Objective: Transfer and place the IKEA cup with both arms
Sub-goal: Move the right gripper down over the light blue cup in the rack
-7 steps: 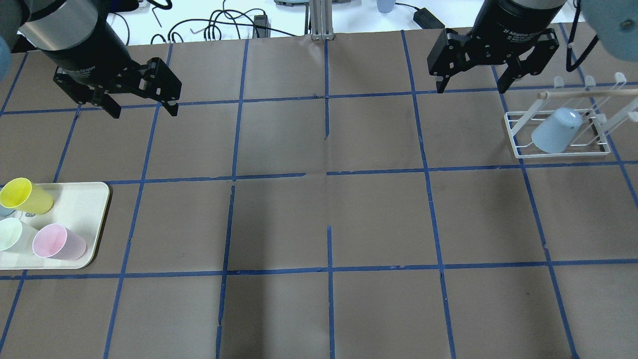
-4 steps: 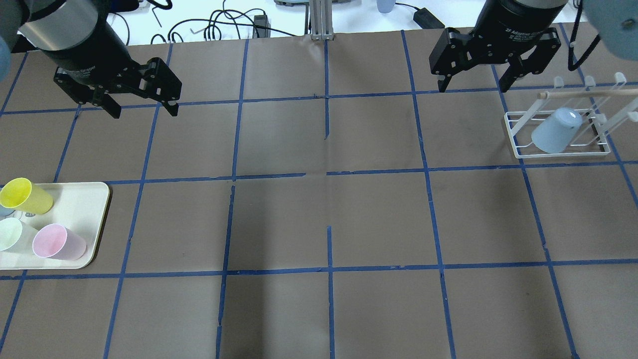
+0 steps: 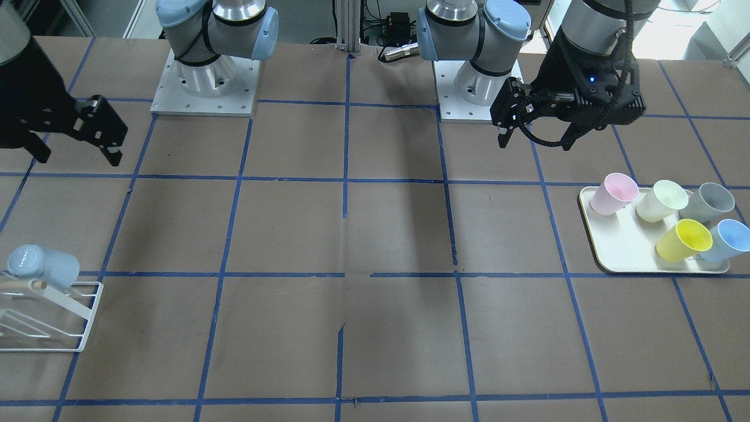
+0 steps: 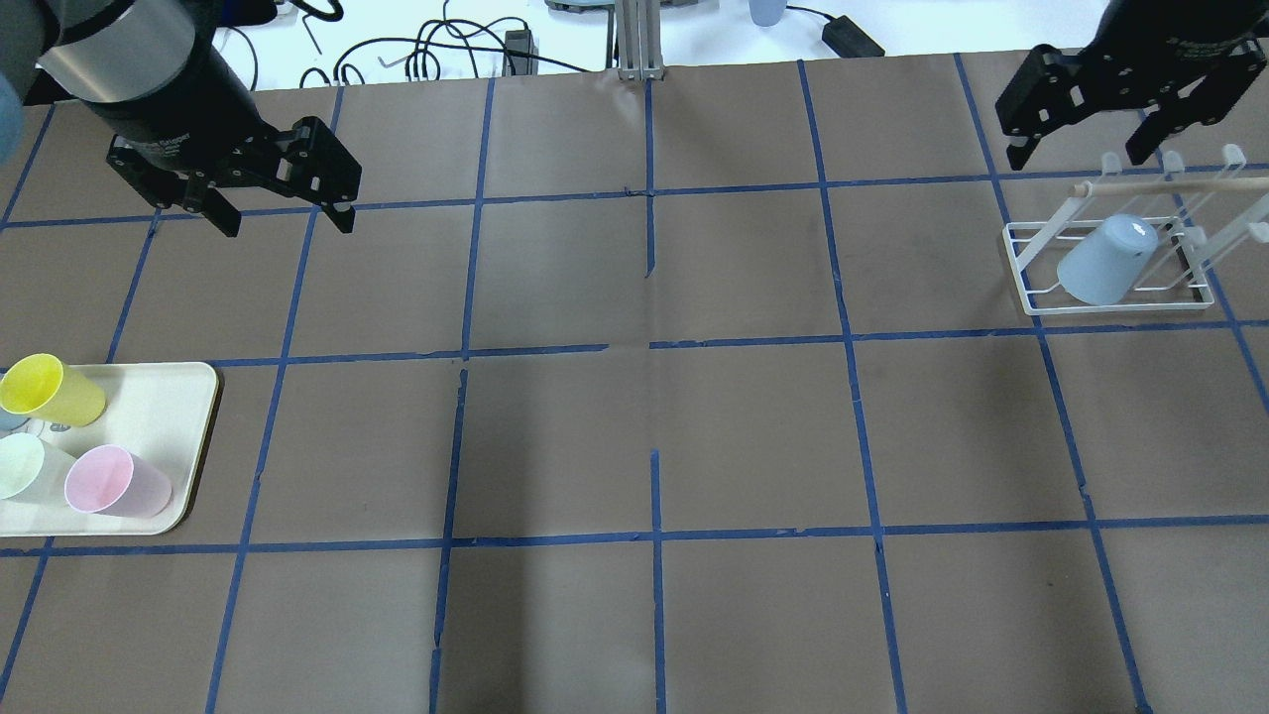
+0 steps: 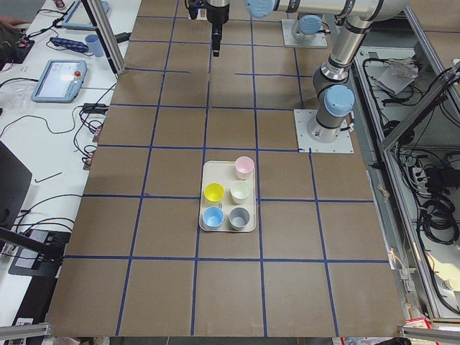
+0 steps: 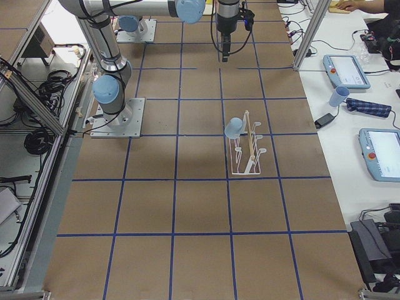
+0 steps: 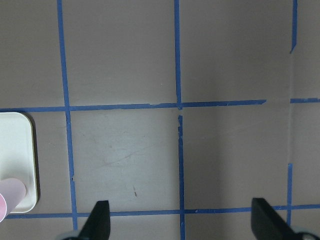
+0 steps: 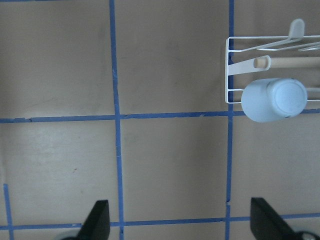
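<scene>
1. Overhead: the matte black left end effector (image 4: 288,220) and right end effector (image 4: 1077,154) hang with jaws spread and empty over the tabletop (image 4: 753,436), which is brown paper gridded with blue tape. The IKEA cup (image 4: 1100,263), smooth light blue tapered plastic, sits upside down and tilted on a white wire rack (image 4: 1018,271) with a wooden dowel (image 4: 1170,184).
2. Front-facing: a cream tray (image 3: 621,246) with rounded corners holds 5 pastel tumblers. A second light blue cup (image 3: 726,240) is just beside a yellow cup (image 3: 684,240).
3. Left side: those 5 tumblers stand mouth-up. A white side surface (image 5: 43,144) strewn with cables flanks the tabletop.
4. Right side: 2 handheld screens (image 6: 347,70) lie beyond the rack.
5. Left wrist: 2 black fingertips (image 7: 100,220) stand wide apart over bare paper.
6. Right wrist: the IKEA cup's round base faces the camera at the rack's corner.
</scene>
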{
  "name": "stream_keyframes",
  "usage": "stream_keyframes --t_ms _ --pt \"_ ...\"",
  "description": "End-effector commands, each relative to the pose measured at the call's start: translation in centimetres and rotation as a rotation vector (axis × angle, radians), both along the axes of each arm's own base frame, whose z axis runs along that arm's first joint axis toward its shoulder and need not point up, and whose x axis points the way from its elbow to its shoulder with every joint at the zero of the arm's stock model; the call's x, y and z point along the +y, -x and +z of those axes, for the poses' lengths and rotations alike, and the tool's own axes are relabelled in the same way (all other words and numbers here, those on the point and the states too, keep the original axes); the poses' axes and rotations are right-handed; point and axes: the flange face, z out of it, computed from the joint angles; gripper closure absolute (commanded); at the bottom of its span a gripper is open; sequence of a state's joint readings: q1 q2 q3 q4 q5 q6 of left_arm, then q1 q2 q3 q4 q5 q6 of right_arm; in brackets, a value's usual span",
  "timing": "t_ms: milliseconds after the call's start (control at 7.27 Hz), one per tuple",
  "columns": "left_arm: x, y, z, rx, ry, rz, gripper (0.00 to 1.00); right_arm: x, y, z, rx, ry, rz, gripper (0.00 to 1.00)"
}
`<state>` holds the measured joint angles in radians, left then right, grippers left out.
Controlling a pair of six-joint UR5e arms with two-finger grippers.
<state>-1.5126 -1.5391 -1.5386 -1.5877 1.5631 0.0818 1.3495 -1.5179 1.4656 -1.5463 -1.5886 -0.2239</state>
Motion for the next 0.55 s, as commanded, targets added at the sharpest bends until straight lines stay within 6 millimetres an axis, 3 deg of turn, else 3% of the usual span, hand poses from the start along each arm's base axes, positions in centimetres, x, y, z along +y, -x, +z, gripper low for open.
stream_keyframes --t_ms 0,275,412 --pt "0.0 0.0 0.0 0.004 0.001 -0.004 0.0 -2.4 7.1 -2.6 0.003 0.004 0.069 0.0" --pt "0.0 0.0 -0.1 0.008 -0.002 -0.003 0.0 -5.4 10.0 -7.0 -0.039 -0.003 0.096 0.0" --pt "0.1 0.0 0.0 0.007 0.0 -0.003 0.0 -5.9 11.9 -8.9 -0.053 -0.025 0.073 0.0"
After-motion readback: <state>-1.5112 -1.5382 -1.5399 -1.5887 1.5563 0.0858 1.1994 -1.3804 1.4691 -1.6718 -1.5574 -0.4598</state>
